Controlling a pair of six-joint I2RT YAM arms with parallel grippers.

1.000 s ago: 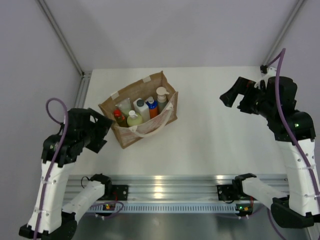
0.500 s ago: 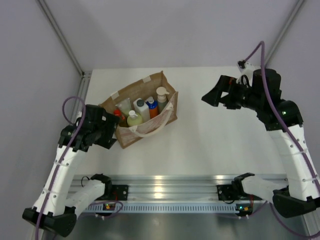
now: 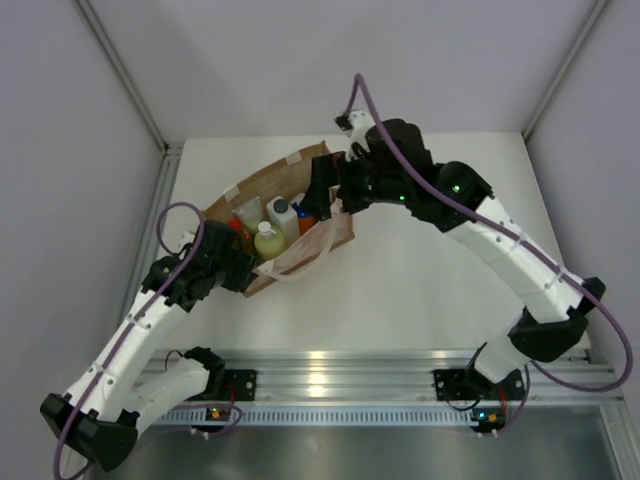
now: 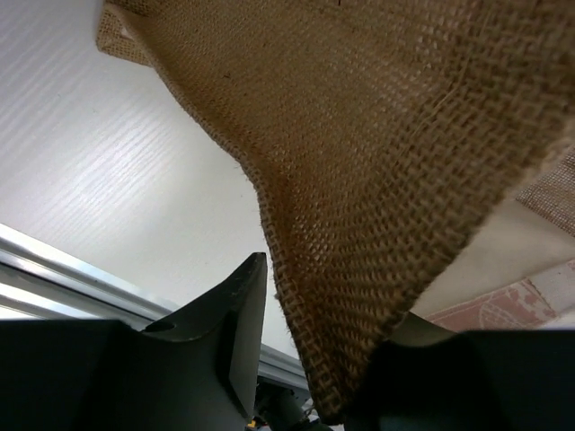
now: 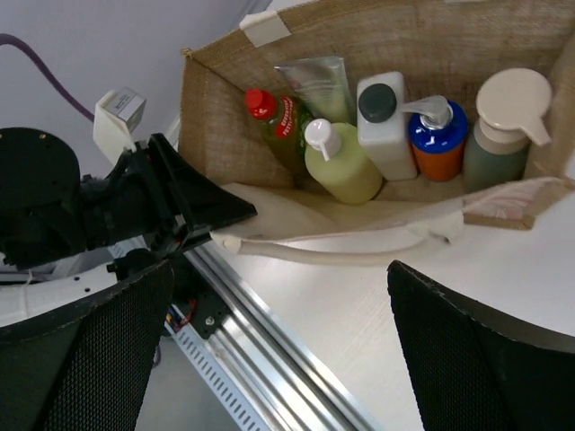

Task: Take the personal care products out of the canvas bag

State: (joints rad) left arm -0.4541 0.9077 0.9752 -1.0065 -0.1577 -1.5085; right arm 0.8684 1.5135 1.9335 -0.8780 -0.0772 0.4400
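The canvas bag (image 3: pixel 300 250) stands at the table's left, with its near wall sagging. My left gripper (image 3: pixel 245 272) is shut on its near-left corner; jute (image 4: pixel 377 180) fills the space between the fingers (image 4: pixel 243 332). My right gripper (image 3: pixel 325 195) hovers open above the bag's right end. Looking down from the right wrist, between its fingers (image 5: pixel 476 350), I see the products standing inside: a red-capped yellow bottle (image 5: pixel 269 112), a grey-green tube (image 5: pixel 314 81), a pale yellow-green bottle (image 5: pixel 341 162), a white bottle (image 5: pixel 384 121), a blue-orange one (image 5: pixel 436 135) and a beige-pumped one (image 5: pixel 503 126).
An off-white handle (image 5: pixel 359 247) droops over the bag's near wall onto the white table (image 3: pixel 430 270). An aluminium rail (image 3: pixel 320 365) runs along the near edge. Grey walls and slanted frame posts (image 3: pixel 120 70) enclose the back and sides.
The left gripper moved in to the bag's near-left corner and closed on it. The right arm swung left across the table to above the bag. The bag's near wall now sags.
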